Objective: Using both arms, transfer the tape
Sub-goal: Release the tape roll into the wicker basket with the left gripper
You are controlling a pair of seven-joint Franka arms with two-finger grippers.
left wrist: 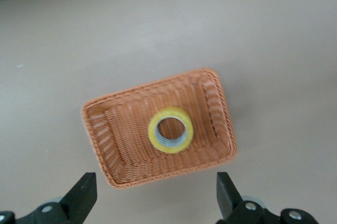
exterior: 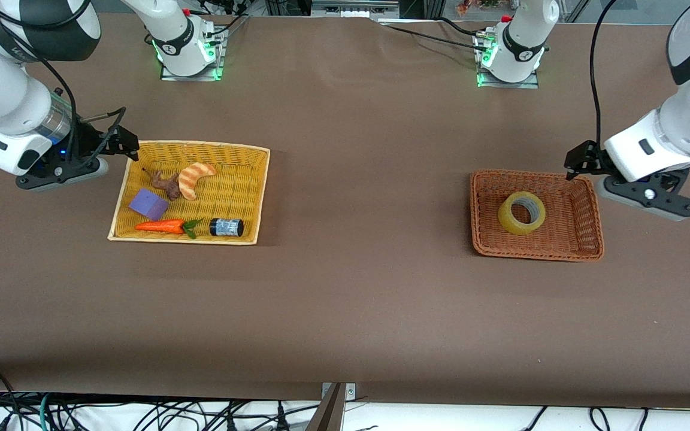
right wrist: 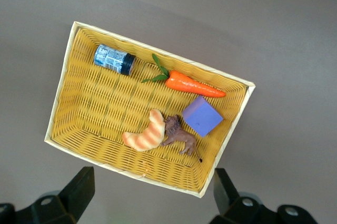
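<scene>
While the tape (exterior: 522, 213) lies ungrasped in the brown basket (exterior: 584, 200) beneath the spread-fingered left gripper (left wrist: 155, 195), a descent is called for; the right gripper (right wrist: 152, 192), equally parted, is held over the yellow basket (right wrist: 73, 97)

Yellowish tape (exterior: 522, 213) – flat in orange basket (exterior: 584, 239).

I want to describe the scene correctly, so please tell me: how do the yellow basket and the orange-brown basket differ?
The yellow basket is paler and looks larger; the orange-brown basket is darker and looks smaller. The yellow basket holds a croissant, a toy animal, a purple block, a carrot and a small jar; the orange-brown basket holds only the tape. The yellow one lies toward the right arm's end of the table, the orange-brown toward the left arm's. Both are woven, rectangular and shallow.
</scene>
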